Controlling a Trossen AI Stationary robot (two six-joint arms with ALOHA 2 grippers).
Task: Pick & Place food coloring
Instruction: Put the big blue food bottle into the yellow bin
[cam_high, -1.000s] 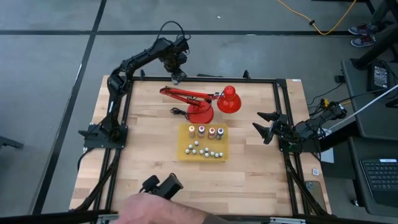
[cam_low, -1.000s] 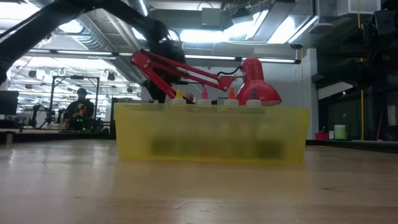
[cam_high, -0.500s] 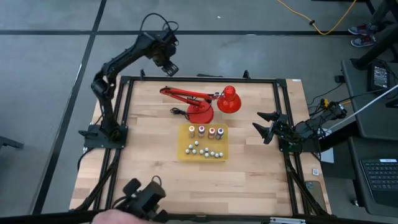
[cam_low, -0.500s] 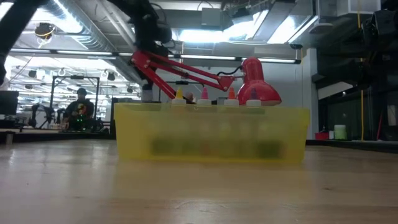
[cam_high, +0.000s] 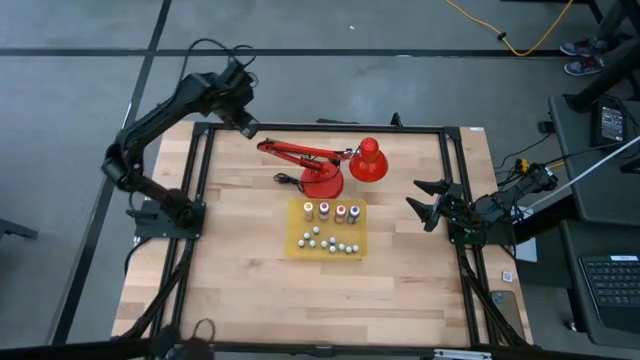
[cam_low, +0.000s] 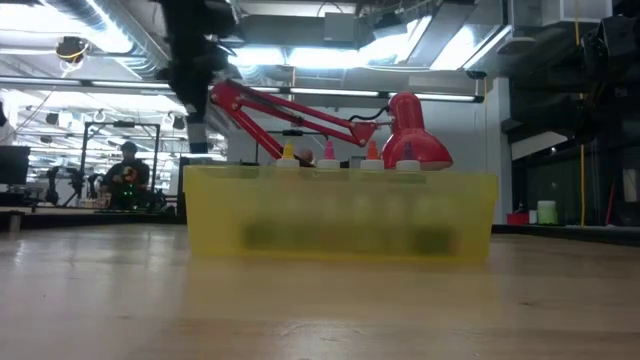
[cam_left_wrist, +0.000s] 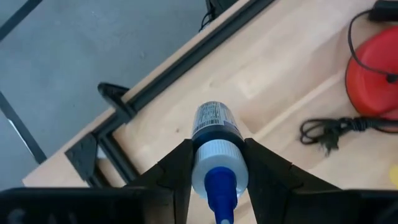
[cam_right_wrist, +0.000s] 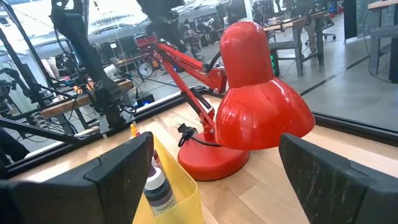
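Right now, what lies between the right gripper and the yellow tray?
In the high view, only bare wooden table separates the right gripper from the yellow tray; the red desk lamp stands farther back.

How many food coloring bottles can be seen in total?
5. Four bottles stand in a row inside the yellow tray; one blue-tipped bottle is held in the left tool over the table's far left corner.

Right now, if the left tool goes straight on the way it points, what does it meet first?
Probably the bare wooden table near its far-left corner. The left tool holds a blue-capped food coloring bottle, and nothing else appears in that line, though depth is unclear.
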